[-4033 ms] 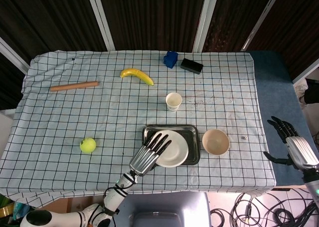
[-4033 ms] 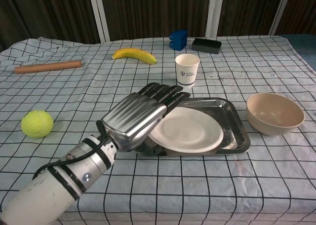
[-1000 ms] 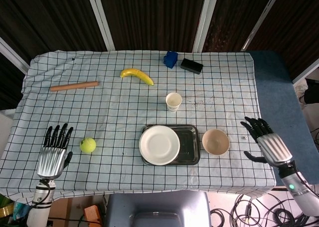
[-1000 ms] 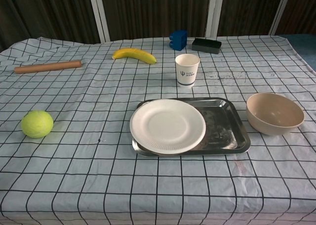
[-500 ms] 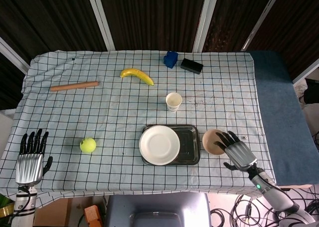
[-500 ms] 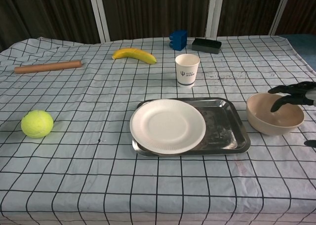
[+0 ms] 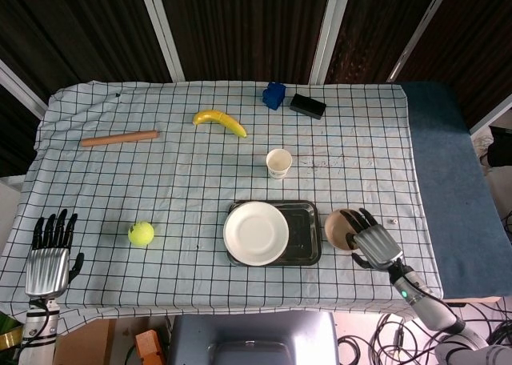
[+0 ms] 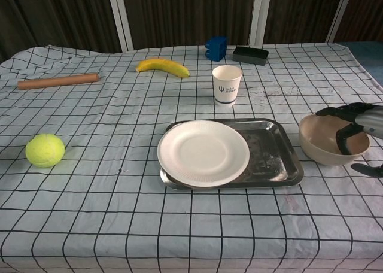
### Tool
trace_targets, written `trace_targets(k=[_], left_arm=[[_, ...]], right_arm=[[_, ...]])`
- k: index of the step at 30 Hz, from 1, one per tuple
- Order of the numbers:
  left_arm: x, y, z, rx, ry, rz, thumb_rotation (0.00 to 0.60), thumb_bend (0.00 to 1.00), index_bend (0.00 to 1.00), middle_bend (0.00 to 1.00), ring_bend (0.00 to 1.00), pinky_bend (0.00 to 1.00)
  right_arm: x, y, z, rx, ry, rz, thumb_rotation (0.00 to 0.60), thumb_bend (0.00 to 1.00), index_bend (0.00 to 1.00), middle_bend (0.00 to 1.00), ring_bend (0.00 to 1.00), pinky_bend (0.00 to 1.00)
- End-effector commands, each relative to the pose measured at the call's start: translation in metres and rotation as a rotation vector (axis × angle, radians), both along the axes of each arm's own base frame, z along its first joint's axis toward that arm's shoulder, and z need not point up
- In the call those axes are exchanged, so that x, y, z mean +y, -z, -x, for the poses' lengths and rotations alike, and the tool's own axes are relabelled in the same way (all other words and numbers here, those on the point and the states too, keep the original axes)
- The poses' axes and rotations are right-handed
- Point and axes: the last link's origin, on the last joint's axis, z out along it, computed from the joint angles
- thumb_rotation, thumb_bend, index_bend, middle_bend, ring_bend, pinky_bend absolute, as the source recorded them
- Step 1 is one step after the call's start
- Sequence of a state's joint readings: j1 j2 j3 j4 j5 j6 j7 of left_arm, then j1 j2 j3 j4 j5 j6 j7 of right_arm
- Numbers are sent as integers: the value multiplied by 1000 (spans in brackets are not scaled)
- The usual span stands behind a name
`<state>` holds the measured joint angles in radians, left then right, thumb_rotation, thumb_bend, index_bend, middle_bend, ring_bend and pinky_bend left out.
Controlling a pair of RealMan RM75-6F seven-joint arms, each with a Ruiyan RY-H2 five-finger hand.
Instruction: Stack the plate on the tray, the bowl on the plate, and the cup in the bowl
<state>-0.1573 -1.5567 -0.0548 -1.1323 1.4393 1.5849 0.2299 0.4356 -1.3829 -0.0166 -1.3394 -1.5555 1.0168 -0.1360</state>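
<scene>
The white plate (image 7: 256, 233) (image 8: 203, 152) lies on the left part of the steel tray (image 7: 306, 234) (image 8: 276, 159), overhanging its left rim. To the tray's right stands the beige bowl (image 7: 339, 225) (image 8: 323, 146), upright on the cloth. My right hand (image 7: 374, 242) (image 8: 358, 124) reaches over the bowl's right rim with its fingers curled down inside; the thumb stays outside, apart from the wall, so nothing is held. The paper cup (image 7: 278, 162) (image 8: 227, 84) stands upright behind the tray. My left hand (image 7: 50, 257) hangs at the front left corner, fingers straight and apart, holding nothing.
A tennis ball (image 7: 141, 234) (image 8: 45, 150) lies left of the tray. Further back are a banana (image 7: 220, 122) (image 8: 163, 66), a wooden rolling pin (image 7: 119, 138) (image 8: 58, 81), a blue block (image 7: 274, 94) (image 8: 216, 48) and a black box (image 7: 307, 105) (image 8: 251, 55).
My right hand has come in from the table's right edge to the bowl, and its fingers now dip inside the rim. The left hand has drawn back to the front left corner.
</scene>
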Motion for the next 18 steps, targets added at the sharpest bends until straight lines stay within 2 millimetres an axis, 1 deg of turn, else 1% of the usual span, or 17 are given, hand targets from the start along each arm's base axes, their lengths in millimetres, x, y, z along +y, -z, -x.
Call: trace_targets(k=[1, 4, 5, 12, 16, 18], left_arm=[[0, 0, 1, -1, -6, 0, 600, 334, 0, 0, 0, 0], [-1, 0, 2, -1, -13, 4, 600, 334, 0, 0, 0, 0], [-1, 0, 3, 0, -14, 4, 600, 333, 0, 0, 0, 0], [-1, -1, 4, -3, -17, -2, 600, 333, 0, 0, 0, 0], [-2, -4, 6, -8, -22, -8, 600, 332, 0, 0, 0, 0], [-3, -5, 6, -10, -22, -12, 600, 332, 0, 0, 0, 0]], right_arm=[[-3, 1, 0, 2, -3, 16, 600, 324, 584, 0, 0, 0], [-4, 3, 0, 6, -8, 24, 600, 350, 608, 0, 0, 0], [-4, 4, -1, 5, -9, 24, 600, 372, 614, 0, 0, 0], [-4, 3, -2, 2, -19, 31, 600, 444, 622, 0, 0, 0], [-2, -7, -12, -24, -62, 73, 600, 460, 622, 0, 0, 0], [-2, -12, -21, -48, -81, 89, 600, 459, 622, 0, 0, 0]])
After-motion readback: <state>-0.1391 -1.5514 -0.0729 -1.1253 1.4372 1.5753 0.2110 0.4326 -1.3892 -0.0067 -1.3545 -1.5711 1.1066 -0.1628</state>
